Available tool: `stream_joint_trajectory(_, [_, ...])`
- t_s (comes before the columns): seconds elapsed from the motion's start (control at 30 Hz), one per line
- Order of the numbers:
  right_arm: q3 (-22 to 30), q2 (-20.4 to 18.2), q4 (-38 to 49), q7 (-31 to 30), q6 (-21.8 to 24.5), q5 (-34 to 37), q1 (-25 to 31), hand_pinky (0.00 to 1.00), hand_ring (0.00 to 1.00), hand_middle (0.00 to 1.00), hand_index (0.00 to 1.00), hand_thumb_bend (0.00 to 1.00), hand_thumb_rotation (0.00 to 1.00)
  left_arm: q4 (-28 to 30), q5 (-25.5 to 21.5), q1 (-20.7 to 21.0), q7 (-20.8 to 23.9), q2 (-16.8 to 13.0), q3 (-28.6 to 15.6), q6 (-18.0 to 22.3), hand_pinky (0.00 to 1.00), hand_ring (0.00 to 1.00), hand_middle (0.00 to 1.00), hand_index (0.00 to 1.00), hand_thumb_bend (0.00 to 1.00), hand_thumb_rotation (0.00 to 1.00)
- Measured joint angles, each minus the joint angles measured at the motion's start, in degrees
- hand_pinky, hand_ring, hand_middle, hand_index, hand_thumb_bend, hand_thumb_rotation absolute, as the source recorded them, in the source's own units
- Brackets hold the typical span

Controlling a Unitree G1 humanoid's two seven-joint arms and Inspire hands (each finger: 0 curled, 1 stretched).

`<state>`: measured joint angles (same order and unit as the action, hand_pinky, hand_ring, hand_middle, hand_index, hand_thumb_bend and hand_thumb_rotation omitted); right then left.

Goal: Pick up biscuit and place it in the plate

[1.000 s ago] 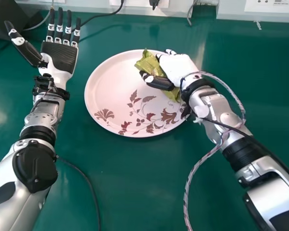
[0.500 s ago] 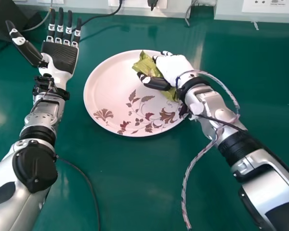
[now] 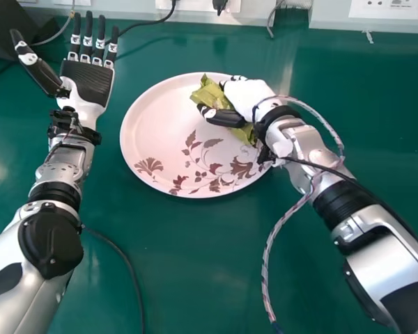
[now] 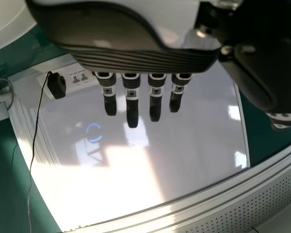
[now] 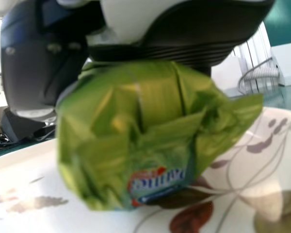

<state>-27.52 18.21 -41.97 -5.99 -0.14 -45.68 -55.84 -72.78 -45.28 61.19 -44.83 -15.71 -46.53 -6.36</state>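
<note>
- While it carries everything at work here, the green surface [image 3: 195,271] calls for no action itself; the job is centred on what lies upon it.
- The plate [image 3: 150,125], pale with a leafy floral pattern [image 3: 214,168], sits flat on it between the two arms.
- At the robot's left, the left hand [image 3: 87,82] is idle, palm up, its fingers straight and apart.
- Over the plate's right part, the right hand [image 3: 249,97] is clamped on the biscuit packet, its thumb [image 3: 224,117] lying across the wrapper.
- The biscuit packet [image 3: 211,96], crumpled and green, is within the plate's rim, towards the far right; whether its underside touches the plate, I cannot tell. Placing looks to be the step in hand. The next move probably calls for settling it fully, loosening the fingers and drawing back gently, since the crinkled wrapper could snag and drag the packet along.
- Smallest of all, printed lettering [image 5: 157,182] in blue and red marks the wrapper, partly creased.
</note>
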Motion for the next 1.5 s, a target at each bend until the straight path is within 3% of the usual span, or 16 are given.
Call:
stream_joint_trajectory(0.63, [-0.2,-0.1,-3.9,-3.6,-1.4,3.6,-2.9,0.12,0.17,0.26,0.48,0.51,0.06,0.0,-1.0,0.0,0.5,0.1,-0.9,-1.7,0.95,0.91,0.94,0.97,0.96,0.64])
stream_joint_trajectory(0.97, [-1.6,0.0,-4.1,-3.9,-1.4,3.3,-3.4,0.20,0.26,0.53,0.49,0.52,0.07,0.0,-2.4,0.0,-1.5,1.4,-2.3,-1.1,0.93,0.92,0.96,0.98,1.00,0.71])
stream_joint_trajectory(1.13, [-1.9,0.2,-3.8,-4.0,-0.9,3.3,-3.4,0.25,0.31,0.67,0.49,0.52,0.08,0.1,-2.7,0.0,-3.2,2.4,-2.3,2.6,0.93,0.91,0.96,0.99,0.99,0.71])
stream_joint_trajectory(1.5, [-1.9,1.4,-0.4,-5.0,0.3,3.5,-2.0,0.27,0.36,0.74,0.50,0.51,0.09,0.2,-2.0,0.0,-3.2,2.8,-1.5,4.3,0.95,0.92,0.95,0.98,0.96,0.68])
